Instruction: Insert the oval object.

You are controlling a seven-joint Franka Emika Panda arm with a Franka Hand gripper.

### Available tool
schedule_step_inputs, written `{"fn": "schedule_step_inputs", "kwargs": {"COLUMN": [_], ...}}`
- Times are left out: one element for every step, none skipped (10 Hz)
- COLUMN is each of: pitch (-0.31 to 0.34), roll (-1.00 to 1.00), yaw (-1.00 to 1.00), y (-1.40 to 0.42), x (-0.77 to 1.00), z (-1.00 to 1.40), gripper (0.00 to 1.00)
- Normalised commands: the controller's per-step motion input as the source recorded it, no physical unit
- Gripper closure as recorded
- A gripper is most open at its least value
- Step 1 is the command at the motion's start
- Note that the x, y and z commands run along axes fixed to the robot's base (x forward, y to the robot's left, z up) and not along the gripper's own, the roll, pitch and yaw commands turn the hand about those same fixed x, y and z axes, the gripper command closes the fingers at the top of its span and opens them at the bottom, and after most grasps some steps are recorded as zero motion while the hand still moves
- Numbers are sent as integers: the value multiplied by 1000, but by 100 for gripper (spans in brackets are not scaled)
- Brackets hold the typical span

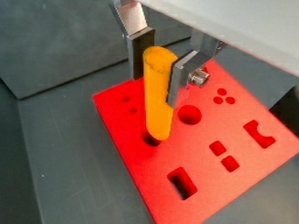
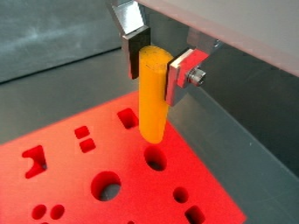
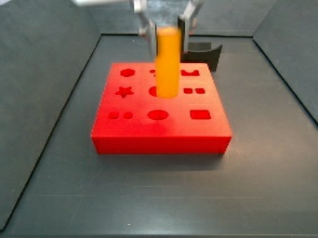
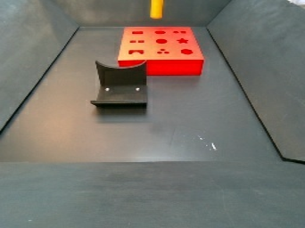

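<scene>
Claw [image 1: 159, 59] grips orange peg [image 1: 158, 94] upright, over red block [image 1: 193, 149]; peg tip just above oval hole [image 2: 155, 157].

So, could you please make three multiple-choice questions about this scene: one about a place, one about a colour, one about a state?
1. Where is the oval object?
A. lying on the floor
B. held upright by the gripper above the red block
C. resting in the dark grey holder

2. What colour is the block with shaped holes?
A. red
B. blue
C. green

3. What is the gripper's state?
A. open and empty
B. shut on the oval object
C. out of view

Answers:
1. B: both wrist views show the peg vertical between the fingers, over the block.
2. A: the block is red in every view.
3. B: the finger pads press on both sides of the peg's top.
</scene>
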Motion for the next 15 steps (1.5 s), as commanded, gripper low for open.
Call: {"fn": "schedule_step_inputs", "kwargs": {"pitch": [0,0,94,91,67,89,66,0,-14,-31,0,0,0,0,0], "roll": [151,93,81,74,43,77,31,0,-11,0,0,0,4,31,10], "yaw": [0,0,-43,-49,-54,-91,-120,-80,-54,0,234,294,240,3,0], "y": [-31,-43,-26,-57,-20,0,0,0,6,0,17,34,34,0,0], "x": [0,0,114,46,0,-63,-309,-263,-237,0,357,334,117,-109,-57], "z": [-371,-466,-537,-503,-394,-331,-294,-163,-100,-60,-257,-277,-249,-234,-197], "gripper": [100,100,100,100,100,100,100,100,100,100,100,100,100,100,100]}}
